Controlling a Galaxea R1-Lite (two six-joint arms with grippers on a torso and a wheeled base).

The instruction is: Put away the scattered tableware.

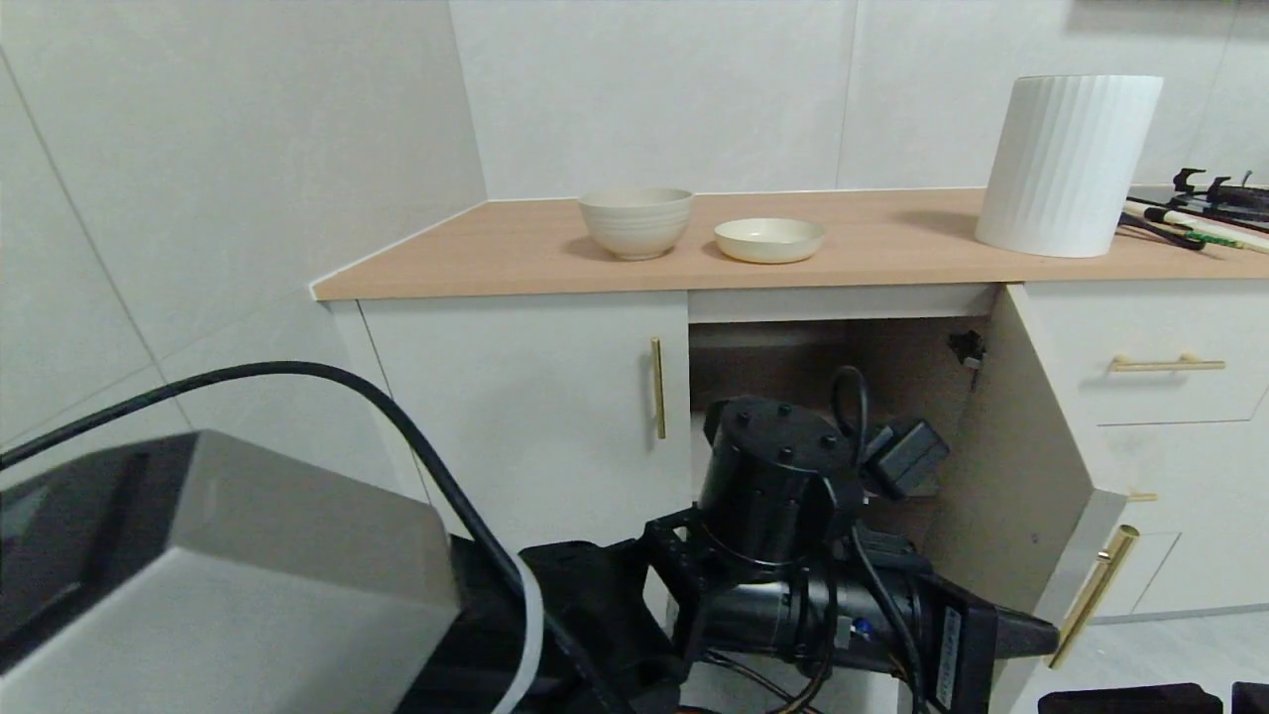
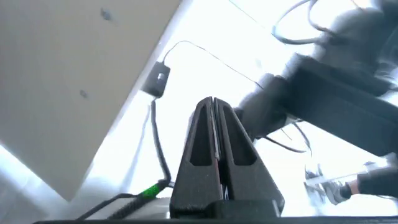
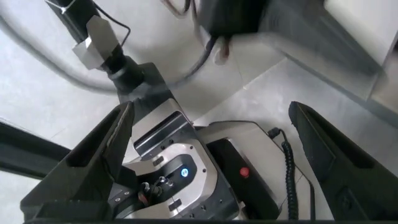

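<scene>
A wood-grain countertop [image 1: 496, 260] with a pale edge ran from the tiled corner across the white cabinets. Below its left part, a flat white cabinet door [image 1: 525, 416] stood shut, with a slim brass bar handle [image 1: 657, 388] upright along its right edge.

On the counter sat a round cream bowl [image 1: 635, 222], deep, with faint horizontal ridges on its wall. Just to its right, apart from it, lay a shallow cream dish [image 1: 769, 239], smooth and low-rimmed. Both stood upright near the counter's front edge.

Under the dish the cupboard compartment [image 1: 793, 359] was open, its brownish inside in shadow. Its door [image 1: 1001, 466] was swung outward to the right, with a brass handle [image 1: 1094, 595] near its free edge.

Farther right stood a tall white canister [image 1: 1069, 164], cylindrical and vertically ribbed, well apart from the dish. Beside it lay a heap of thin black and pale utensils [image 1: 1200, 213]. Below them was a white drawer front with a brass pull [image 1: 1166, 364].

The left gripper [image 2: 214, 143] had its 2 black, wedge-shaped fingers pressed together with nothing between them. The right gripper [image 3: 210, 107] had its 2 black fingers spread wide apart, empty, over pale floor.
</scene>
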